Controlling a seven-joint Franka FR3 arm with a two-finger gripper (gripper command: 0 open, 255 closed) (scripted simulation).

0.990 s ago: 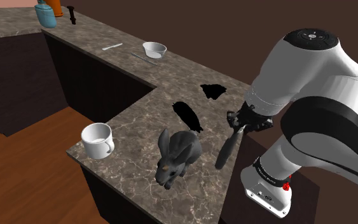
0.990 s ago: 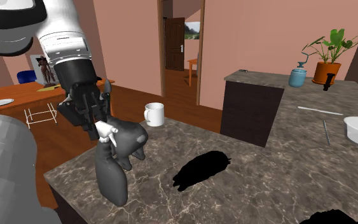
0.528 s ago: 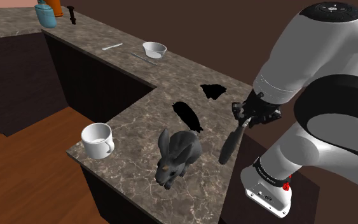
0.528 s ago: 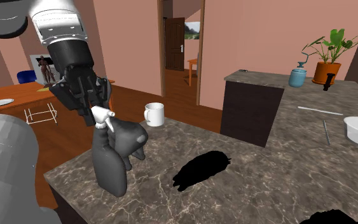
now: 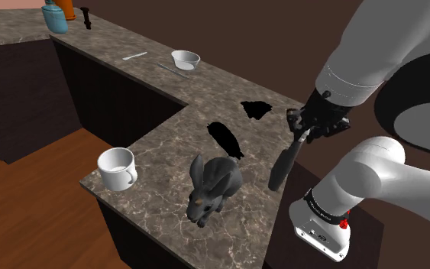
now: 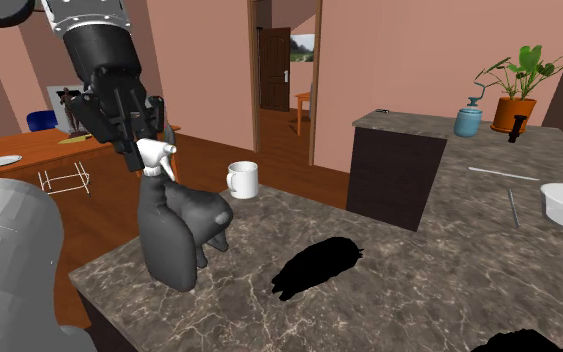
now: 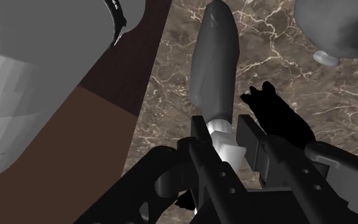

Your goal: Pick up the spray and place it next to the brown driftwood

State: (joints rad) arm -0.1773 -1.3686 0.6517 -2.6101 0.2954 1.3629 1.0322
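Over the near edge of the bench point(image 5: 160, 153), close by the stand point(image 5: 324, 229), the end effector point(image 5: 303, 130) is clamping the spray point(image 5: 282, 164) by its white neck. The grey body is hanging below at a tilt, clear of the stone as far as I'm judging. So the pick looks done; the carry and the set-down are remaining.

2 ragged dark patches are lying further along the bench: the nearer black shape point(image 5: 224, 137) just beyond a grey rabbit figure point(image 5: 213, 183), and the farther black shape point(image 5: 257, 108) past it. I'm taking one of them for the driftwood, though neither is drawn brown and I'm unable to say which.

The rabbit figure is sitting near the hanging bottle, so I'm reckoning on carrying the spray high and wide of its ears. A white mug point(image 5: 118, 168) is standing at the bench's corner and a white bowl point(image 5: 185, 59) far along — both well away from the likely path.
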